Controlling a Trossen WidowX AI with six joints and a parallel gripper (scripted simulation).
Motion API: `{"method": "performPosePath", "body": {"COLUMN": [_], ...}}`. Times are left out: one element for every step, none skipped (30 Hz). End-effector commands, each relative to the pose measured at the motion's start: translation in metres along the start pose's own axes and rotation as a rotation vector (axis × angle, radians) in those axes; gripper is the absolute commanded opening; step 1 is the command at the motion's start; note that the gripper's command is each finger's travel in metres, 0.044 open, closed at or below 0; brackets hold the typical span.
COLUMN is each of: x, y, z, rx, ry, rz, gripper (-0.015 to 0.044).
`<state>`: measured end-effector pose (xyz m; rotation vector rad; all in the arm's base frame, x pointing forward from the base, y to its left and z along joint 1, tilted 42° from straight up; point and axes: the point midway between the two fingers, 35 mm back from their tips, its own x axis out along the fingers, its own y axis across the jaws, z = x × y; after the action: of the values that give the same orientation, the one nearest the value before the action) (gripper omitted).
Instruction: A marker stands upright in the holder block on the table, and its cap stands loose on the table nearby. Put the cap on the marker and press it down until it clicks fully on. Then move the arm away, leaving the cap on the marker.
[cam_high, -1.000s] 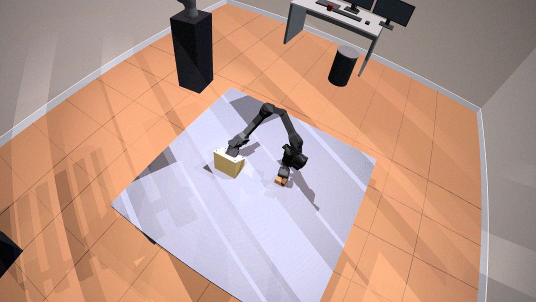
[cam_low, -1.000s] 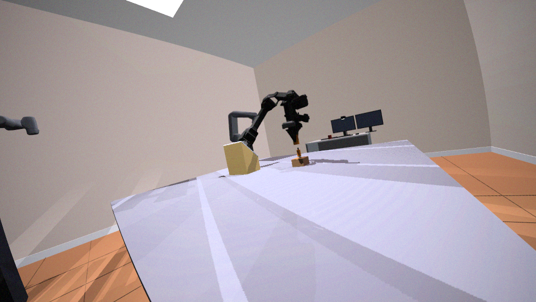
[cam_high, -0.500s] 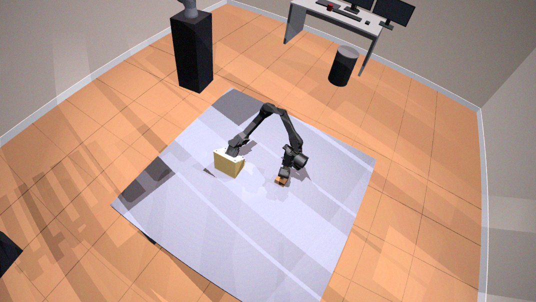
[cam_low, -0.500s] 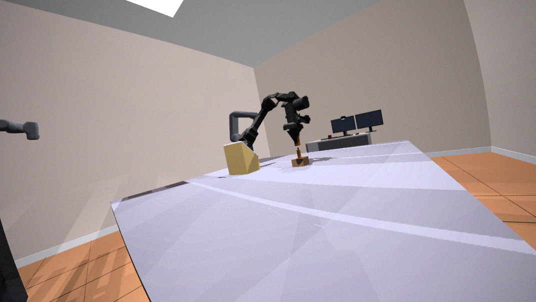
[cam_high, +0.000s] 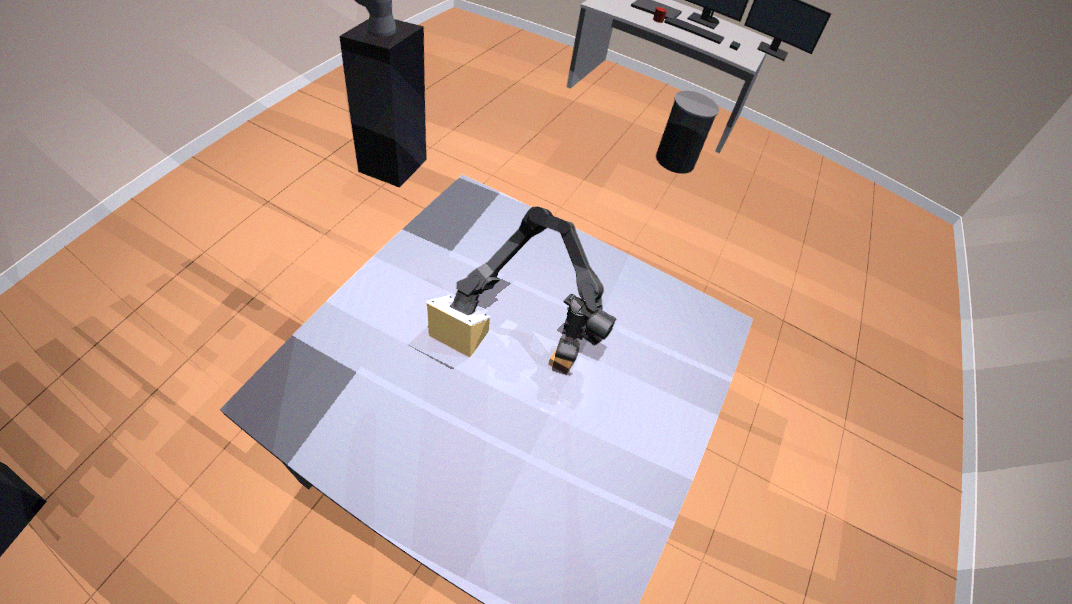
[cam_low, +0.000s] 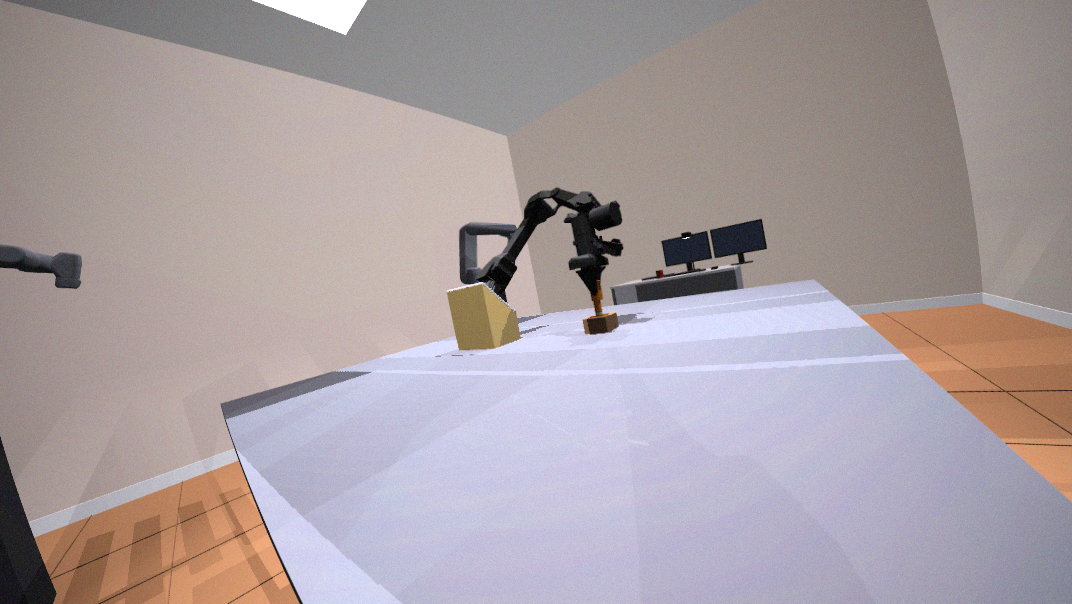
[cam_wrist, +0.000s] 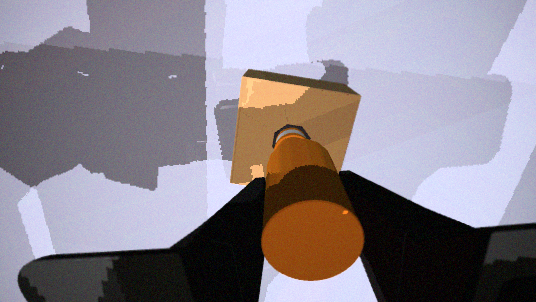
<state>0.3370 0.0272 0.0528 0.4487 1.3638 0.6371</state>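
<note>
Out on the pale table (cam_high: 525, 480) there's a tan box (cam_high: 457, 327) sitting near the middle. Beyond it, a tall black pedestal (cam_high: 384, 101) stands on the orange tiled floor (cam_high: 825, 300). Far corner: a grey desk (cam_high: 667, 41) carries two dark monitors (cam_high: 757, 16), a keyboard (cam_high: 693, 28) and a small red cup (cam_high: 660, 12). A dark round bin (cam_high: 686, 131) stands just beside the desk.
</note>
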Motion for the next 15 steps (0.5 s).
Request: {"method": "performPosePath", "body": {"x": [0.01, 0.012, 0.013, 0.015, 0.017, 0.018, 0.02, 0.021, 0.023, 0.025, 0.026, 0.028, 0.029, 0.031, 0.032], "y": [0.001, 0.001, 0.001, 0.001, 0.001, 0.001, 0.001, 0.001, 0.001, 0.001, 0.001, 0.001, 0.001, 0.001, 0.001], "z": [-0.002, -0.002, -0.002, -0.002, -0.002, -0.002, -0.002, -0.002, -0.002, -0.002, -0.002, -0.002, -0.002, -0.002, -0.001], "rx": [0.004, 0.004, 0.004, 0.004, 0.004, 0.004, 0.004, 0.004, 0.004, 0.004, 0.004, 0.004, 0.004, 0.004, 0.004], "ry": [0.006, 0.006, 0.006, 0.006, 0.006, 0.006, 0.006, 0.006, 0.006, 0.006, 0.006, 0.006, 0.006, 0.006, 0.006], "rz": [0.006, 0.006, 0.006, 0.007, 0.007, 0.007, 0.007, 0.007, 0.007, 0.007, 0.008, 0.008, 0.008, 0.008, 0.008], "gripper": [0.0, 0.0, 0.0, 0.0, 0.0, 0.0, 0.0, 0.0, 0.0, 0.0, 0.0, 0.0, 0.0, 0.0, 0.0]}}
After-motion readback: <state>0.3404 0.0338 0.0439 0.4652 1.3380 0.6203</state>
